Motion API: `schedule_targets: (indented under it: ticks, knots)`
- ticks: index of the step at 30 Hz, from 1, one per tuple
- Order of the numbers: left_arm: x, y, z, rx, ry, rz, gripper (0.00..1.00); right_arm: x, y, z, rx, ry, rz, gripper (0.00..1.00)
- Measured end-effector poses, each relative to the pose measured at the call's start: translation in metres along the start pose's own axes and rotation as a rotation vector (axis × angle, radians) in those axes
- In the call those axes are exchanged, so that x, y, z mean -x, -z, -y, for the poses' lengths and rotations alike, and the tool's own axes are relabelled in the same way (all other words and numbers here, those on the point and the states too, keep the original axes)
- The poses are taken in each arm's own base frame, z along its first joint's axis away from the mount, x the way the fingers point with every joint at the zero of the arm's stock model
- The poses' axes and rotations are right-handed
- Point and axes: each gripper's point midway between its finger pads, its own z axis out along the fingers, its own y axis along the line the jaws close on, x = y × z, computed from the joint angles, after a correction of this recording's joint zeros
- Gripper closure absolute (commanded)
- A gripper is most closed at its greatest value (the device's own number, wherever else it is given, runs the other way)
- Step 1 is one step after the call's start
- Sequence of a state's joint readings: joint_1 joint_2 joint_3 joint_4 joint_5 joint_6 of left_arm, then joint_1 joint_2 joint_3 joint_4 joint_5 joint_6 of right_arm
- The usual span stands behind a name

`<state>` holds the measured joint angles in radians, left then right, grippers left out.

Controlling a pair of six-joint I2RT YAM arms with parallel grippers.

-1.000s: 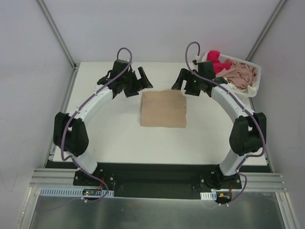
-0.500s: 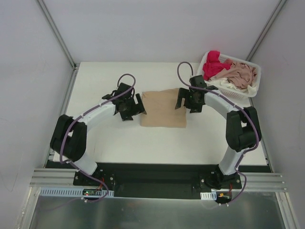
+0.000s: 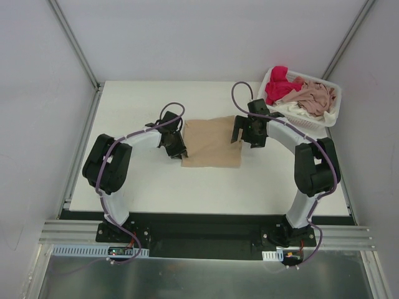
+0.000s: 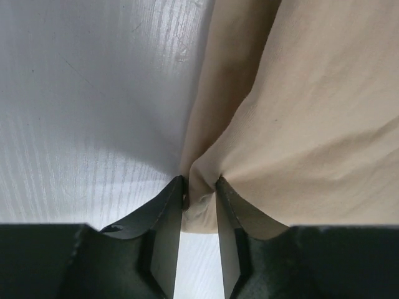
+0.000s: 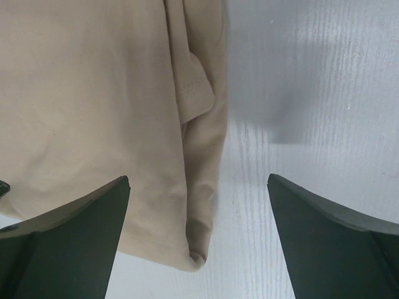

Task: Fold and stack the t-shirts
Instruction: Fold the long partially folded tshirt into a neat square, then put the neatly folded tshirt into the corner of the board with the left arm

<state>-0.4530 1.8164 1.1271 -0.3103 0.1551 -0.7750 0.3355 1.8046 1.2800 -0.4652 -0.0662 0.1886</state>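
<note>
1. White table (image 3: 149, 184) between pale grey walls (image 3: 37, 93); white lattice basket (image 3: 332, 107) at its far right corner.
2. In the basket, a red-pink t-shirt (image 3: 279, 87) and a dusty pink t-shirt (image 3: 317, 96), bunched together, outlines hard to make out.
3. Folded tan t-shirt (image 3: 212, 144) flat at mid-table, nearly square, slightly longer left to right; neck end impossible to tell.
4. Left gripper (image 4: 198, 187) almost closed, pinching a pucker of the tan t-shirt's left edge.
5. Right gripper (image 5: 198, 179) spread wide over the right edge, gripping nothing.

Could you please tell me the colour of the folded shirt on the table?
The shirt is plain tan-beige, clearest in the left wrist view.
</note>
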Motion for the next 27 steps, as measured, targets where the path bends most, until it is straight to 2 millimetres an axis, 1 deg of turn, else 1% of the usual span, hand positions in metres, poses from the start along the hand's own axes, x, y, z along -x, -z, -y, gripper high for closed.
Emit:
schedule_targets:
  ticks: [3, 5, 6, 8, 10, 12, 13, 15, 16, 17, 19, 22, 24, 26, 27]
  knots:
    - [-0.005, -0.003, -0.002, 0.003, -0.002, -0.005, 1.00, 0.000, 0.000, 0.000, -0.003, 0.000, 0.002, 0.03]
    - [-0.009, -0.005, -0.005, 0.007, -0.003, -0.011, 1.00, 0.000, 0.000, 0.000, -0.002, -0.001, 0.002, 0.03]
    - [-0.009, -0.005, -0.005, 0.004, -0.004, -0.009, 0.85, 0.000, 0.000, 0.000, -0.001, -0.001, 0.002, 0.03]
    - [-0.009, -0.004, -0.005, -0.002, -0.006, -0.004, 0.76, 0.000, 0.000, 0.000, 0.001, -0.001, 0.002, 0.03]
    - [-0.011, -0.003, -0.005, -0.005, -0.007, -0.001, 0.55, 0.001, 0.000, -0.001, 0.004, 0.000, 0.004, 0.03]
    - [-0.011, 0.003, -0.005, -0.007, -0.015, 0.005, 0.46, 0.000, 0.002, -0.002, 0.012, 0.000, 0.006, 0.03]
    - [-0.012, 0.007, -0.006, -0.005, -0.016, 0.007, 0.36, -0.001, 0.004, -0.002, 0.014, 0.000, 0.006, 0.03]
    - [-0.013, 0.018, -0.005, -0.011, -0.024, 0.016, 0.27, -0.004, 0.009, -0.002, 0.027, 0.000, 0.009, 0.03]
    - [-0.012, 0.026, -0.002, -0.022, -0.029, 0.029, 0.21, -0.006, 0.012, -0.002, 0.030, 0.001, 0.010, 0.03]
    - [-0.010, 0.034, 0.001, -0.036, -0.032, 0.044, 0.19, -0.006, 0.016, -0.003, 0.039, 0.001, 0.016, 0.03]
    - [-0.003, 0.051, 0.008, -0.065, -0.045, 0.092, 0.18, -0.009, 0.023, -0.003, 0.049, 0.003, 0.029, 0.03]
    - [0.009, 0.070, 0.020, -0.096, -0.065, 0.147, 0.20, -0.015, 0.036, -0.002, 0.063, 0.005, 0.051, 0.03]
    - [0.019, 0.074, 0.029, -0.106, -0.074, 0.172, 0.24, -0.022, 0.045, 0.001, 0.073, 0.007, 0.066, 0.03]
    - [0.030, 0.072, 0.036, -0.102, -0.082, 0.183, 0.26, -0.031, 0.056, 0.004, 0.082, 0.008, 0.082, 0.03]
    - [0.037, 0.069, 0.040, -0.096, -0.089, 0.188, 0.32, -0.036, 0.062, 0.007, 0.086, 0.009, 0.093, 0.03]
